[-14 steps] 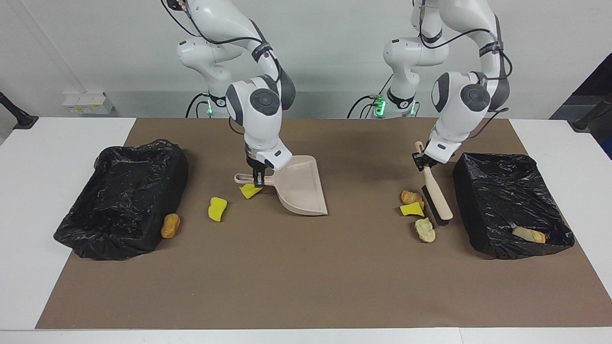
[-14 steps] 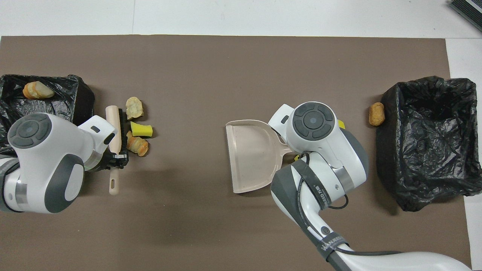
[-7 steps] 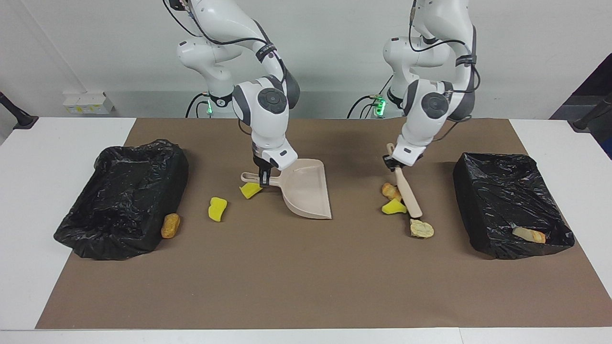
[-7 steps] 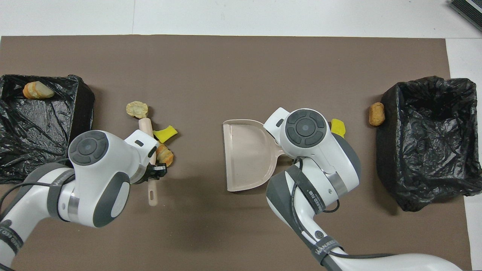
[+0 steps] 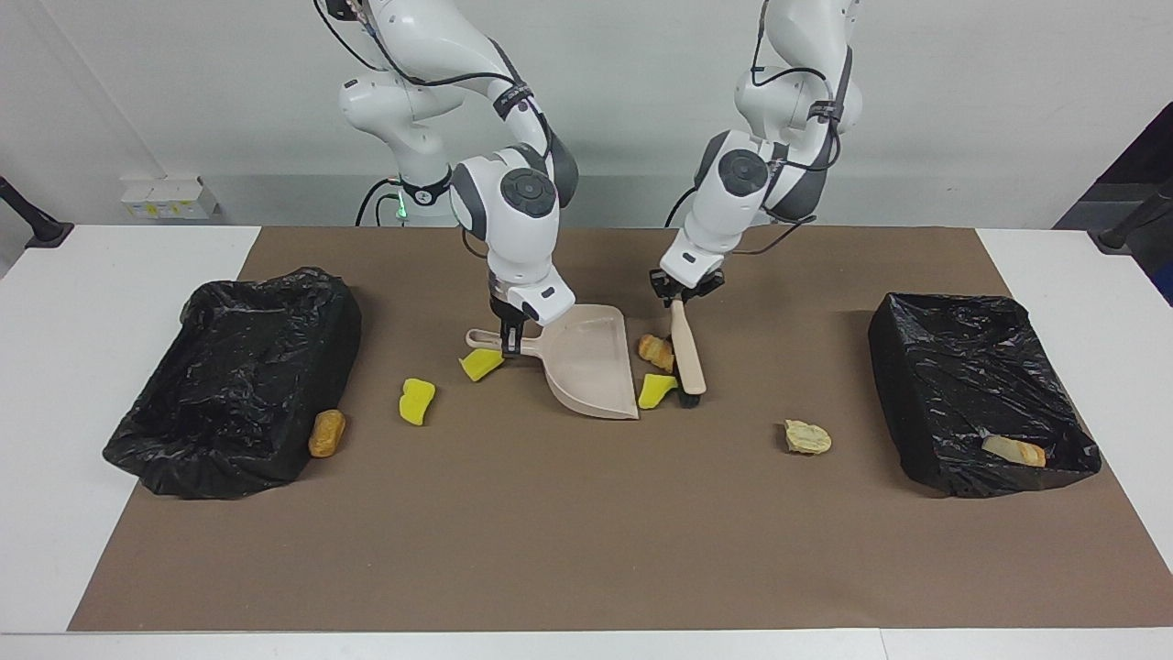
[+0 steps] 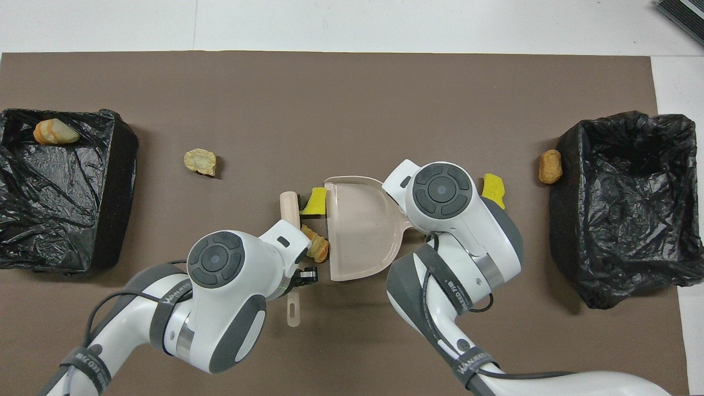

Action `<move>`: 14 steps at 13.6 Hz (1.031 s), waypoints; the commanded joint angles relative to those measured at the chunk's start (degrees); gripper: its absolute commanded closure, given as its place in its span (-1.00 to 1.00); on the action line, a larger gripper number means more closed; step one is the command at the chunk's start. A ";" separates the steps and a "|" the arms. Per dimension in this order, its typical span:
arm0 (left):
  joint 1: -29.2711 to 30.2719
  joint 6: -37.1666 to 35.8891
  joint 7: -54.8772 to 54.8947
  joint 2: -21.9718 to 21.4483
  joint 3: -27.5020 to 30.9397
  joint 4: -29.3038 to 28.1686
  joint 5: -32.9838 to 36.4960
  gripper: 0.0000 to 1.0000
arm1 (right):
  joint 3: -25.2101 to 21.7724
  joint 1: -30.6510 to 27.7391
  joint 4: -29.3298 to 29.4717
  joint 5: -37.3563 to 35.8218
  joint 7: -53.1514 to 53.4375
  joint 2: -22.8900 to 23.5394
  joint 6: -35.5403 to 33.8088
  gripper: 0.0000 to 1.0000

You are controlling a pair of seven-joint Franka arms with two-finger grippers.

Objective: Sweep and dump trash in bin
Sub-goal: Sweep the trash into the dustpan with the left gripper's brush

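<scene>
Beige plastic marks both tools: the left gripper (image 5: 680, 295) is clenched on the handle of the beige hand brush (image 5: 687, 353), and the right gripper (image 5: 509, 341) is clamped on the handle of the beige plastic dustpan (image 5: 589, 367), whose open lip faces the brush. Two scraps sit just at that lip, a golden-brown bread lump (image 5: 655, 350) and a yellow sponge wedge (image 5: 654, 390), both between bristles and pan; whether the wedge already touches the lip is hard to tell. To finish this stroke well, the brush should stay low and square to the lip so neither piece squirts out sideways, while the pan is pressed flat to the brown mat (image 5: 586, 550) so nothing slides under. A pale bread lump (image 5: 807, 437) lies alone toward the left arm's end, near the black-lined bin (image 5: 926, 367) holding one scrap; it likely needs its own pass. Two yellow sponge chunks (image 5: 417, 401) and a brown lump (image 5: 326, 433) lie beside the pan's handle and the other lined bin (image 5: 165, 431).
</scene>
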 commanded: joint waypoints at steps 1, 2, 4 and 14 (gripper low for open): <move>-4.59 2.41 -0.59 -1.63 0.68 -0.83 -4.90 1.00 | 0.10 0.06 -0.94 -1.64 2.84 -0.24 1.78 1.00; -5.13 2.42 -0.76 -1.63 0.51 -0.48 -4.91 1.00 | 0.10 0.14 -0.94 -1.82 2.84 -0.24 1.78 1.00; -5.05 1.63 -0.50 -3.20 -0.11 0.13 -5.00 1.00 | 0.10 0.32 -0.94 -1.82 2.84 -0.06 1.78 1.00; 13.12 -14.28 2.14 -5.25 2.17 8.56 18.43 1.00 | 0.10 0.32 -0.94 -1.82 2.93 0.29 1.87 1.00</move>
